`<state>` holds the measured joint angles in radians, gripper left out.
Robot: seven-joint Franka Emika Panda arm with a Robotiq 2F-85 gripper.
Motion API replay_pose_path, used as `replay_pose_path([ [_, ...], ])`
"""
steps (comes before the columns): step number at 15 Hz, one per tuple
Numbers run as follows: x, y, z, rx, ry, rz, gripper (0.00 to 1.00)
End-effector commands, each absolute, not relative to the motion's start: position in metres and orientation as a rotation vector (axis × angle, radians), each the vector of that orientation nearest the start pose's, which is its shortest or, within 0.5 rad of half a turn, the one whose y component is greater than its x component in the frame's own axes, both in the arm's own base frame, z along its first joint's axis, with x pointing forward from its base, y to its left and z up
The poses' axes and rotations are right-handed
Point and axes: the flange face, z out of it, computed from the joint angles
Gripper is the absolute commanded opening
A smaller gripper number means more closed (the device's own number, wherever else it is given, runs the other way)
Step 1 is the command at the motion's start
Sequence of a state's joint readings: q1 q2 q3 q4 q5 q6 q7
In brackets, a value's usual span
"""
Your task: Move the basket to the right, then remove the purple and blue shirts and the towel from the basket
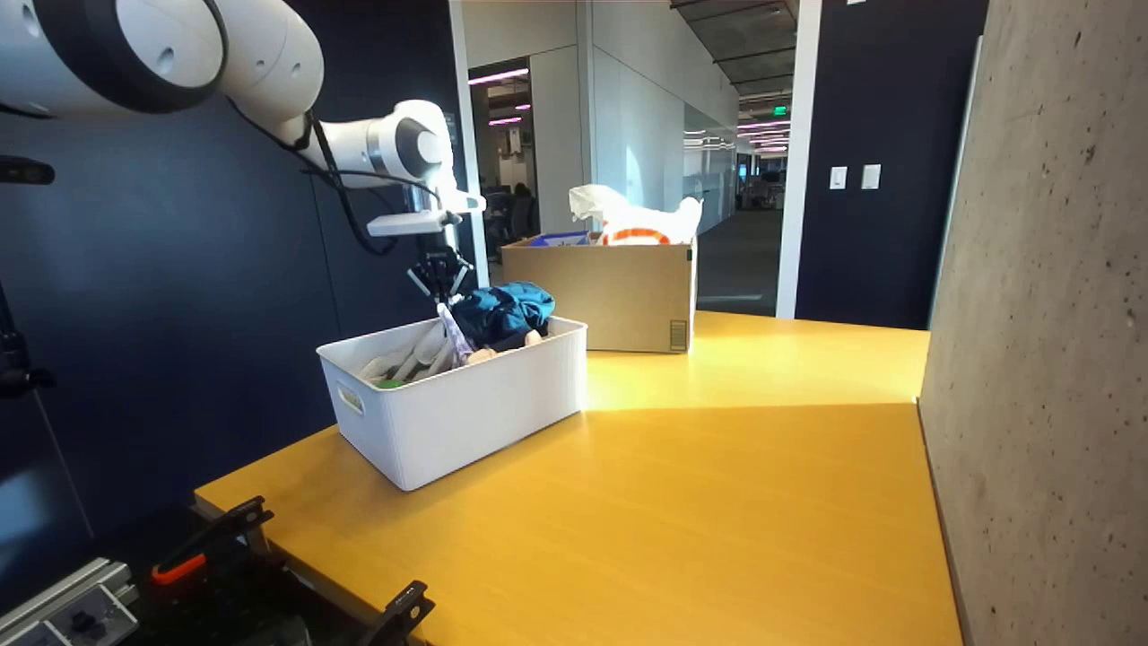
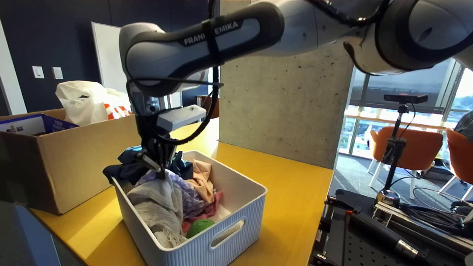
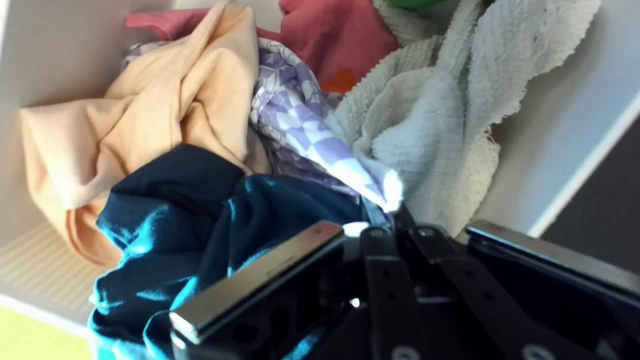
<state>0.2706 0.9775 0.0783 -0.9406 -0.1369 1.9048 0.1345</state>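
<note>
Bright light [image 1: 762, 372] lands across the yellow table [image 1: 717, 520] below the claw [image 1: 441, 301], dark panels [image 1: 179, 269] behind it! In an exterior view, a concrete wall [image 2: 284, 103] stands beyond the claw; well to the claw's right, orange chairs [image 2: 423, 147] on grey floor [image 2: 350, 181] before bright windows [image 2: 462, 94]!

Holds the arm [image 2: 297, 29] outstretched and high, sloping down to the wrist [image 1: 420, 144] in both exterior views. Bends there and aims the gripper [image 3: 390, 214] almost straight down. Pinches with both jaws drawn together at the tips, showing dark and low in the wrist view.
</note>
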Motion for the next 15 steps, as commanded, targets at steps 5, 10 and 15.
replay_pose_path([
  [5,0.702,0.215,0.413,-3.173,-0.134,-0.31,0.01],
  [10,0.656,0.194,0.479,-3.15,0.02,-0.506,0.01],
  [15,0.592,0.167,0.526,-3.135,0.101,-0.621,0.01],
])
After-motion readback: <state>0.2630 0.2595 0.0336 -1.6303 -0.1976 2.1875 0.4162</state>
